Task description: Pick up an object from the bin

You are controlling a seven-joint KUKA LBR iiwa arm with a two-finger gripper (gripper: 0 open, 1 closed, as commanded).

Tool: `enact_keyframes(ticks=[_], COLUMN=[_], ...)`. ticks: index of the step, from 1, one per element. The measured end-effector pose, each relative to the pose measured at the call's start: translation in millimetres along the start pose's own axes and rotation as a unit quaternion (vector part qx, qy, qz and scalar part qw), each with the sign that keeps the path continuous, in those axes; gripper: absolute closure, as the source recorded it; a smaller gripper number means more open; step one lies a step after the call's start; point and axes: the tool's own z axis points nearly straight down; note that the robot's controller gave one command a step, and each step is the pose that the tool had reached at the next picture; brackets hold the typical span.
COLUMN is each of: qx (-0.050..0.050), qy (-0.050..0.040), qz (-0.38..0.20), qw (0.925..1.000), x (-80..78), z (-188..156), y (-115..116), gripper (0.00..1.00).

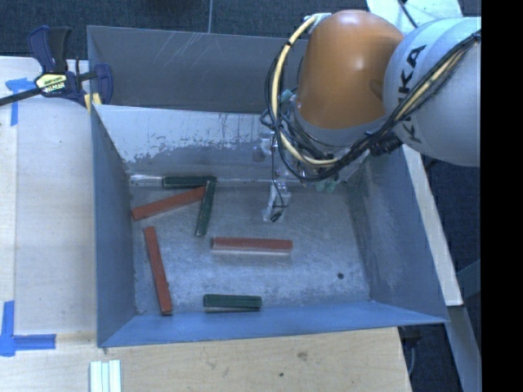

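camera view has the gripper (274, 212) hanging low over the floor of the bin, a little right of the middle, with its slim metal tip pointing down at bare grey metal. whether it is parted or closed cannot be told from this angle. above it sit the rounded orange cover (347, 68) and a bundle of yellow and black cables (288, 149), and the grey arm (441, 88) comes in from the right. nearest to the gripper, just on its near side and apart from it, a red-brown bar (252, 245) lies flat on the floor, running left to right. left of the gripper a dark green stick (203, 208) lies tilted, its far end at the right end of a second dark green stick (189, 183) that lies along the foot of the far wall. a reddish stick (167, 204) lies slantwise just left of them. a longer reddish stick (158, 269) runs from far to near by the left wall. a short dark green block (232, 302) lies against the near wall of the bin (245, 323), well apart from the gripper.
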Motion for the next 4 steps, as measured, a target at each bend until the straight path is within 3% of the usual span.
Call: enact_keyframes(ticks=[1, 2, 3, 4], qx=[0.000, -0.001, 0.000, 0.001], qy=[0.0043, 0.0016, 0.0002, -0.0039], qz=[-0.104, -0.083, -0.082, -0.192], qw=[0.9946, 0.9965, 0.9966, 0.9814], x=[1.6, 29.9, 28.2, 24.1], z=[156.4, 152.6, 152.6, -17.5], y=[-18.3, 13.1, 11.3, -26.0], gripper=[0.00, 0.00, 1.00, 1.00])
